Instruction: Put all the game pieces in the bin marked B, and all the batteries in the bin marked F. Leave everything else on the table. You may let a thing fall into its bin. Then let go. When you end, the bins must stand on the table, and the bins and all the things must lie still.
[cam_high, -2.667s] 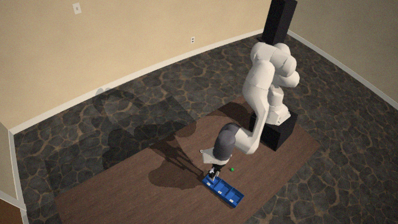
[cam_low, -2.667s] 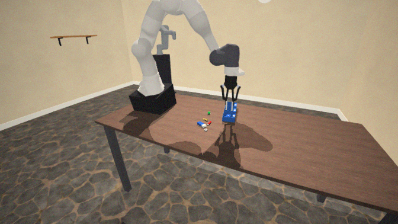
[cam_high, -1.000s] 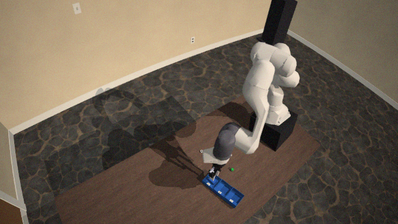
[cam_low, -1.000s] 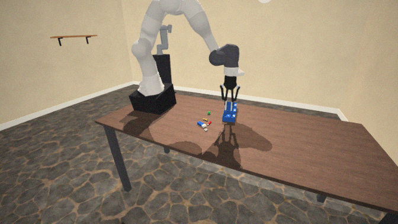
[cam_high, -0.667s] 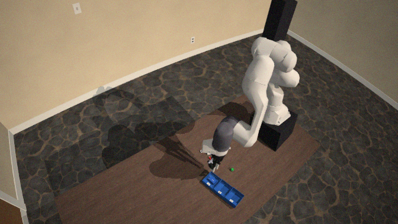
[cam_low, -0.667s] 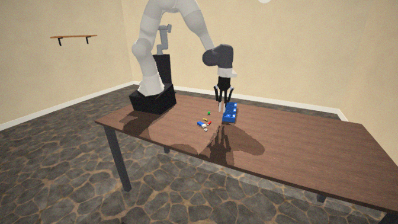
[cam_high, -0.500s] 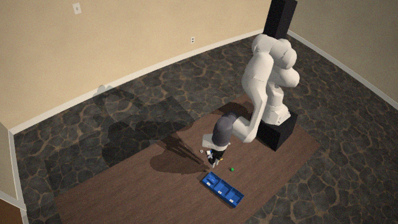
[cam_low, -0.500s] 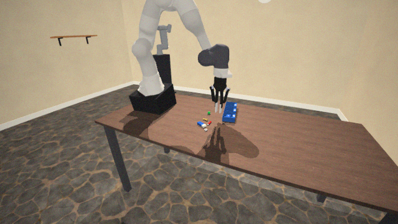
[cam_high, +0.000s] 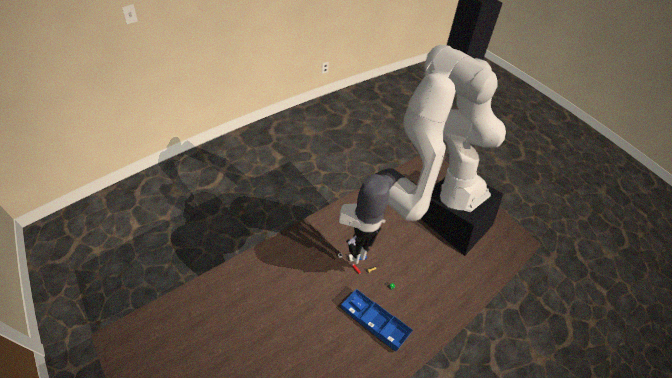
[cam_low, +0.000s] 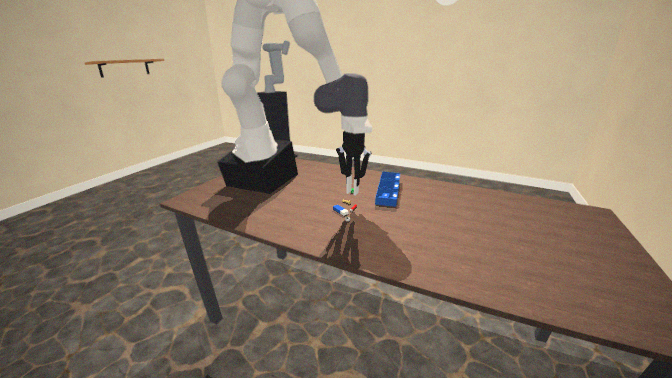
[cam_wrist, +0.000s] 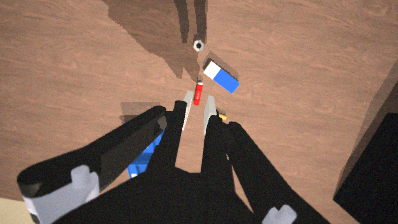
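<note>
Our hand (cam_high: 358, 260) (cam_low: 352, 193) (cam_wrist: 198, 102) hovers above the counter (cam_high: 225, 320) (cam_low: 475, 240) (cam_wrist: 280, 30), its fingers narrowly parted with nothing between them, near the red cylinder (cam_high: 356, 269) (cam_low: 353, 207) (cam_wrist: 198, 94).

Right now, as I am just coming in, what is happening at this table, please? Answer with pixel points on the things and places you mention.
The robot's gripper (cam_high: 358, 259) (cam_low: 352, 192) (cam_wrist: 198, 102), jaws apart and empty, hangs above the table near a red cylinder (cam_high: 356, 269) (cam_low: 353, 208) (cam_wrist: 198, 94), probably a battery. That cylinder lies outside the blue bins (cam_high: 376, 317) (cam_low: 387, 190) (cam_wrist: 149, 150). One end bin holds something small.
</note>
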